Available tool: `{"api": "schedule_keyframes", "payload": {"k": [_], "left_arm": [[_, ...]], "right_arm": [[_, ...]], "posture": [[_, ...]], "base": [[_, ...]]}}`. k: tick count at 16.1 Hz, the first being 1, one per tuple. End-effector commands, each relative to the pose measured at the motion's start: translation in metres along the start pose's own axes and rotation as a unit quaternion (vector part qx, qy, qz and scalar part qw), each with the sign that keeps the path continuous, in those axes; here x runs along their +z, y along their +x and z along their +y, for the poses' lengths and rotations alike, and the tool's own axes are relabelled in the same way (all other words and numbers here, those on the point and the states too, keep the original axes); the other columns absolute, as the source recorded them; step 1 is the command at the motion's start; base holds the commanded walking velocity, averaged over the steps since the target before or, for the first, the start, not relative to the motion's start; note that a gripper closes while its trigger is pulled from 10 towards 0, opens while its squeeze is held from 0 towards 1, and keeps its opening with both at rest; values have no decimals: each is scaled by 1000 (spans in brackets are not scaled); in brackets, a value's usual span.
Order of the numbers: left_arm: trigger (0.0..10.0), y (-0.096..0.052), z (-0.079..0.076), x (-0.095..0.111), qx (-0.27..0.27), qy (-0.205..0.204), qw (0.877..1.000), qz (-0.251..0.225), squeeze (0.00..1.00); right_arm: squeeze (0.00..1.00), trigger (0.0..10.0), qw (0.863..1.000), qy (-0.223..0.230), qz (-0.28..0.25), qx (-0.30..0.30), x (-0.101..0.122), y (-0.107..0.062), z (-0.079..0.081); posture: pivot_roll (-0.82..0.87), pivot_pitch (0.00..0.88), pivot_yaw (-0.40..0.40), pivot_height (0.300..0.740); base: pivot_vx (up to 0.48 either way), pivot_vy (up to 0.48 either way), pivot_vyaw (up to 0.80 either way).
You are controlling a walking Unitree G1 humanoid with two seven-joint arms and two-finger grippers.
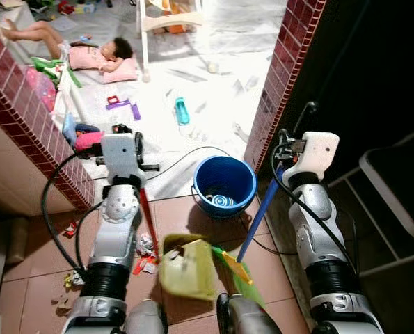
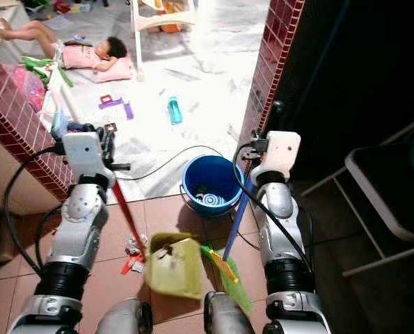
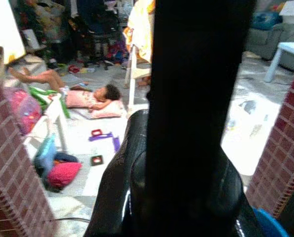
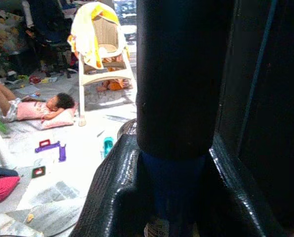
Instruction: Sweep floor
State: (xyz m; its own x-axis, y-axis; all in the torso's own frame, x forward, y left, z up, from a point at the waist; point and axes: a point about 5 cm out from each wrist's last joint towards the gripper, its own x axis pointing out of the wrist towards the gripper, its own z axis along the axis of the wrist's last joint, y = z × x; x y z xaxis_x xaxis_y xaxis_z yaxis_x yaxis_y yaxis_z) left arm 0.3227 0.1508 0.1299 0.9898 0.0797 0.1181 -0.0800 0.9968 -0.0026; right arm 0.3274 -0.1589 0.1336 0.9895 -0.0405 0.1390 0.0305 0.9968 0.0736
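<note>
My left gripper (image 1: 141, 154) is shut on the red handle (image 1: 147, 221) of a yellow-green dustpan (image 1: 187, 268), which hangs tilted just above the brown tile floor between my arms. My right gripper (image 1: 283, 152) is shut on the blue handle (image 1: 260, 213) of a broom. The broom's green and yellow head (image 1: 236, 270) lies against the dustpan's right side. In the right wrist view the blue handle (image 4: 171, 190) sits between the black fingers (image 4: 112, 197). Crumpled paper and red scraps (image 1: 145, 250) lie on the tiles just left of the dustpan. More litter (image 1: 70, 280) lies further left.
A blue bucket (image 1: 225, 182) stands right in front, with a black cable (image 1: 186, 154) running past it. Red brick walls (image 1: 282, 76) frame a doorway. Beyond it a person (image 1: 88, 50) lies on the floor among toys. A metal chair (image 1: 394, 195) stands at the right.
</note>
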Motion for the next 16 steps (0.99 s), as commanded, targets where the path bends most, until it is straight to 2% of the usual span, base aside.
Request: {"api": "schedule_keyframes", "payload": {"k": [1, 5, 6, 8, 10, 11, 14, 16], "left_arm": [[10000, 7, 2, 20, 5, -1, 999, -38, 0], [10000, 12, 20, 35, 46, -4, 997, -58, 0], [10000, 11, 27, 35, 64, 2, 996, -59, 0], [10000, 12, 55, 47, 124, 0, 989, -80, 0], [10000, 14, 63, 55, 139, 1, 986, -94, 0], [10000, 19, 70, 69, 154, 0, 981, -115, 0], [10000, 27, 74, 87, 163, -6, 976, -142, 0], [10000, 36, 69, 106, 153, -15, 973, -171, 0]], "right_arm": [[0, 10000, 1000, 3, -18, -3, 8, 4, -1], [0, 10000, 1000, -8, -12, -5, 4, 5, -8], [0, 10000, 1000, -10, -12, -6, 4, 5, -9], [0, 10000, 1000, -19, -12, -8, 3, 4, -14], [0, 10000, 1000, -22, -10, -9, 2, 4, -16], [0, 10000, 1000, -23, -9, -7, 2, 4, -16], [0, 10000, 1000, -26, -8, -4, 2, 5, -15], [0, 10000, 1000, -29, -1, -1, -1, 5, -15]], "posture": [[-72, 36, 13, 740], [-72, 31, 9, 740], [-74, 29, 11, 740], [-72, 25, 4, 740], [-71, 24, 0, 740], [-71, 24, -5, 740], [-73, 25, -7, 740], [-80, 27, -5, 740]], "base": [[0, 0, 0], [0, 0, 0], [0, 0, 0], [0, 0, 0], [0, 0, 0], [0, 0, 0], [0, 0, 0], [0, 0, -216]]}}
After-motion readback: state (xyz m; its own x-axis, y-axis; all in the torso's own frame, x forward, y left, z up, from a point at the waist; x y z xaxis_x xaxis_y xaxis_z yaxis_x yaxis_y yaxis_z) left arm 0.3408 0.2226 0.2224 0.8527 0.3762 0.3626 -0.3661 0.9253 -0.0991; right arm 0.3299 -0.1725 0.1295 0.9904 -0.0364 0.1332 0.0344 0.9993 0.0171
